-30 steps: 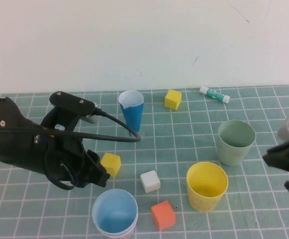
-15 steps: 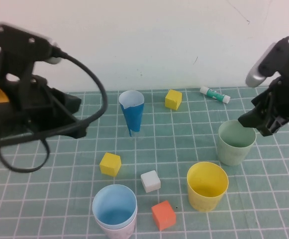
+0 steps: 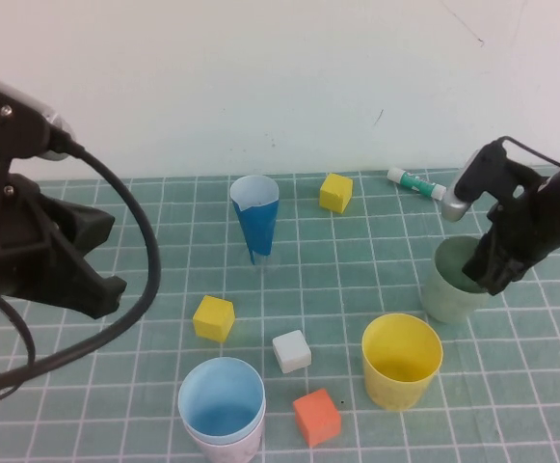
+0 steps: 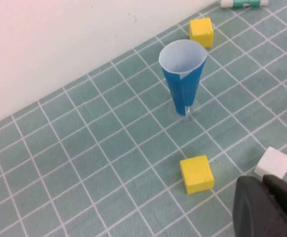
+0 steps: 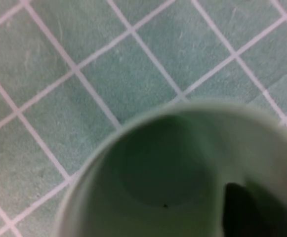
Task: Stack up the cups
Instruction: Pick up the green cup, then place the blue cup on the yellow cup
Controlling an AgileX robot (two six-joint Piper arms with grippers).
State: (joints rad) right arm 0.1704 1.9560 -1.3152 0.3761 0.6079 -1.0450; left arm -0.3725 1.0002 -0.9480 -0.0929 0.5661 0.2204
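Note:
The light blue cup (image 3: 222, 407) sits nested in the pink cup (image 3: 229, 451) at the front edge. The yellow cup (image 3: 401, 360) stands upright at front right. The sage green cup (image 3: 446, 289) stands behind it and fills the right wrist view (image 5: 148, 168). My right gripper (image 3: 480, 275) is down at the green cup's right rim, partly inside it. My left gripper (image 3: 104, 289) is raised at the far left, shut and empty; in the left wrist view (image 4: 269, 197) it hangs near a yellow cube (image 4: 196, 174) and a white cube (image 4: 274, 163).
A narrow dark blue cone (image 3: 254, 217) stands at centre back. Around it lie a yellow cube (image 3: 335, 191), a yellow cube (image 3: 214, 317), a white cube (image 3: 291, 350) and an orange cube (image 3: 316, 417). A glue stick (image 3: 415, 182) lies at the back right.
My left arm has lifted away from the blue cup and drawn back to the left. My right arm has come in from the right and dropped onto the green cup's rim.

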